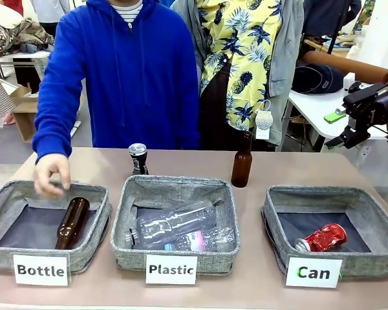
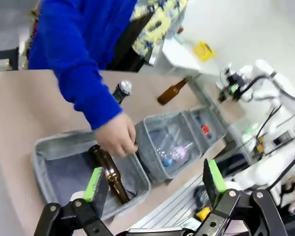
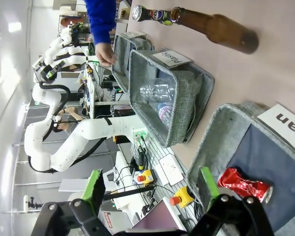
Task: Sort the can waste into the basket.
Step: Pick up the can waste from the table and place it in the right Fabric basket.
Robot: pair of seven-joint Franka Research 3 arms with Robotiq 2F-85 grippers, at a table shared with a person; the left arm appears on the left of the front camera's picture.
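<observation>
- The crushed red can (image 1: 321, 237) lies on its side on the dark lining of the Can basket (image 1: 375, 258), toward the front. I judge that half of the sorting done.
- The slim black can (image 1: 138, 158) stands upright on the worktop (image 1: 249, 206), just behind the far rim of the Plastic basket (image 1: 174, 184). It is the piece left to move, and with its sides bare it should take a plain side grasp.
- The left hand (image 2: 154, 177) looks down on the Bottle basket (image 1: 0, 258), its green-padded fingers spread to their widest with nothing between them.
- The right hand (image 3: 150, 182) is just as wide and empty, behind and to the right of the Can basket (the front view shows that arm raised off the worktop's right side, well apart from both cans).
- The person's hand (image 1: 52, 174) hovers over the Bottle basket, near the lying brown bottle (image 1: 72, 223). That probably crowds the left arm's route to the black can.
- Open worktop surrounds the black can.
- The upright brown bottle (image 1: 242, 165) stands between the black can and the Can basket, near the Plastic basket's far right corner. A carry would need to pass above or around it.
- The Can basket has bare lining behind and beside the red can, so there is room for a drop from above its raised walls.
</observation>
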